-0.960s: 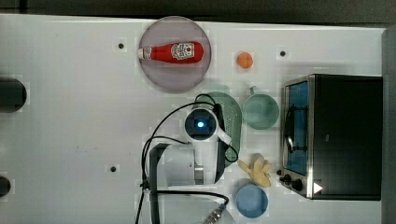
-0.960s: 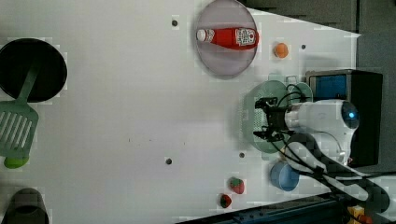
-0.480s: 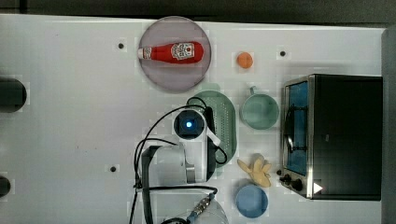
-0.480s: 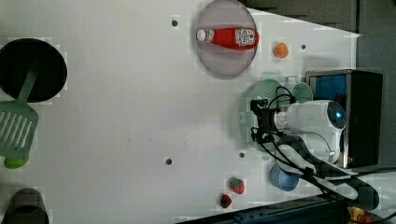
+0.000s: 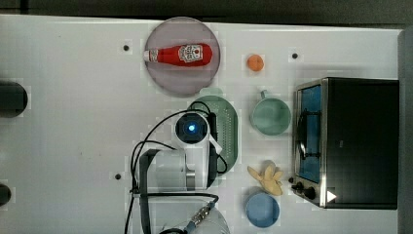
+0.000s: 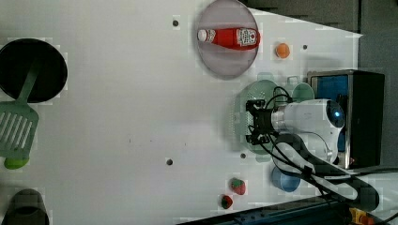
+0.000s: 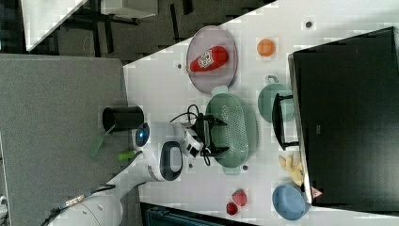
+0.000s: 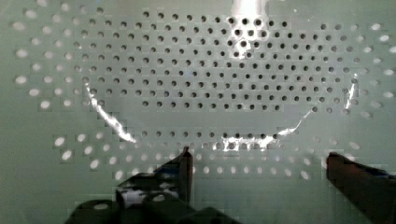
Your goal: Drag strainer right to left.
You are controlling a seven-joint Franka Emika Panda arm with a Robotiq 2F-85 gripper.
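Since the earlier frames, the arm has shifted toward the top view's left, so its gripper (image 8: pixel 257 161) now hangs inside the strainer (image 5: pixel 229 129). Its two dark fingers (image 8: pixel 184 163) are spread wide apart, holding nothing, with the pale green perforated floor just beyond their tips. On the top view's right of the gripper stands a mint mug (image 5: pixel 271 116), then a black toaster oven (image 5: pixel 360 141). Farther off, a ketchup bottle (image 5: pixel 179 54) lies on a round plate (image 5: pixel 160 78).

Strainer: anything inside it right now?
Just the open gripper above the strainer's perforated bottom; no food visible there. In the top view, the arm covers the bowl's left part.
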